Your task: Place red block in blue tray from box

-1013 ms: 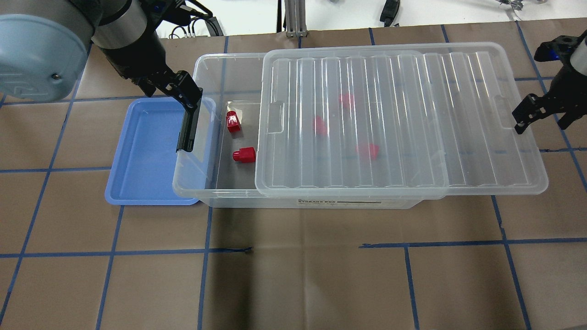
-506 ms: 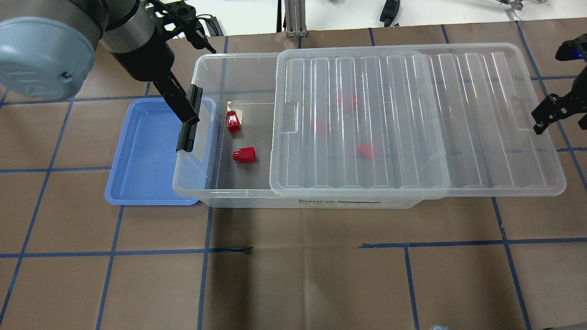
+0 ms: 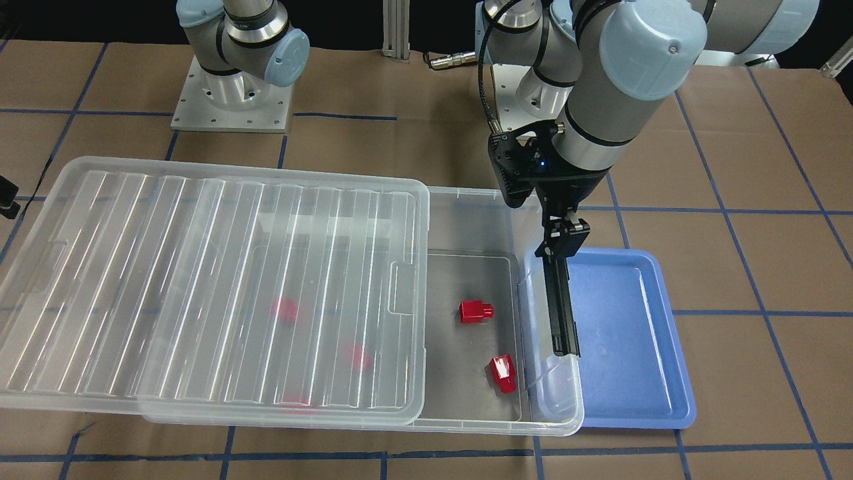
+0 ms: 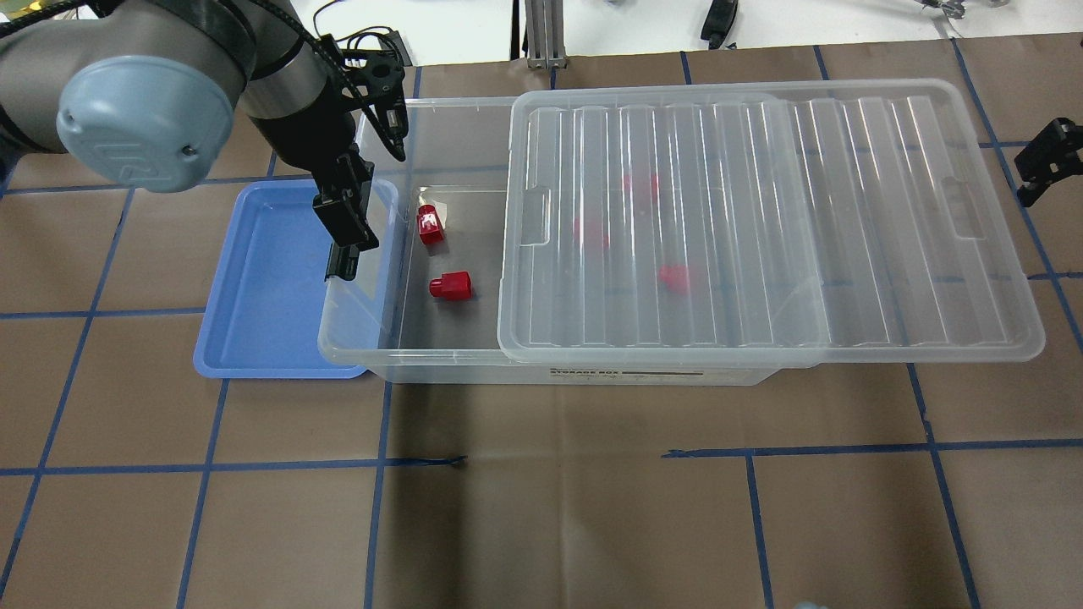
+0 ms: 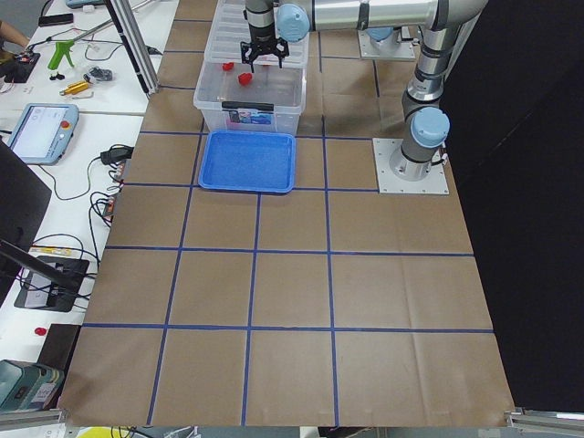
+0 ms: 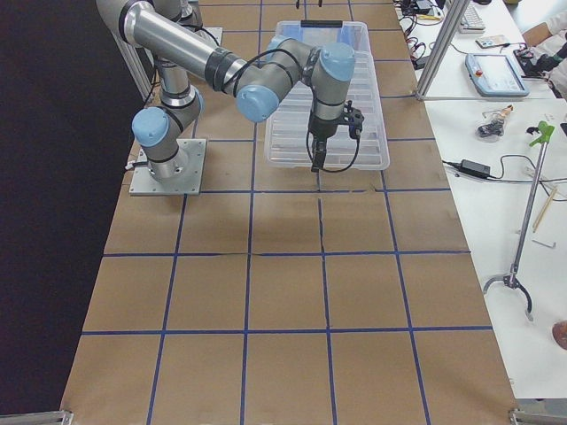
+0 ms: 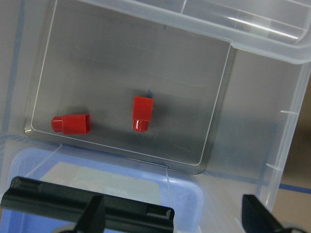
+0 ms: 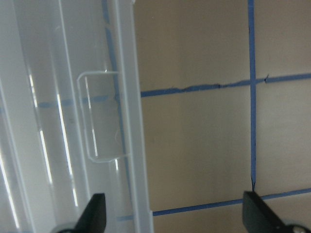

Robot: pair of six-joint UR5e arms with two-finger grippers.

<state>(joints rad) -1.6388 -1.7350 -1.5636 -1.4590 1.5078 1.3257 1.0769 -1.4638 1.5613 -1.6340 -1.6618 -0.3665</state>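
Note:
The clear box [image 4: 406,365] has its ribbed lid [image 4: 761,220] slid to the right, so its left end is uncovered. Two red blocks [image 4: 431,225] [image 4: 449,286] lie on the bare floor there; the left wrist view shows them too [image 7: 142,112] [image 7: 71,123]. Three more [image 4: 677,277] show dimly under the lid. The empty blue tray [image 4: 262,279] lies against the box's left end, partly under its rim. My left gripper [image 4: 351,228] hangs open and empty over the black latch bar [image 4: 340,262]. My right gripper [image 4: 1045,165] is open and empty, just beyond the lid's right edge.
The lid [image 3: 200,287] overhangs the box's end on the right arm's side. Brown paper with blue tape lines [image 4: 550,461] covers the table. Benches with tools and a tablet [image 5: 41,128] stand past the table's far edge.
The lid slid further right, widening the opening, then stopped. My right gripper drew away from the lid's edge. My left gripper turned and moved over the box's left rim.

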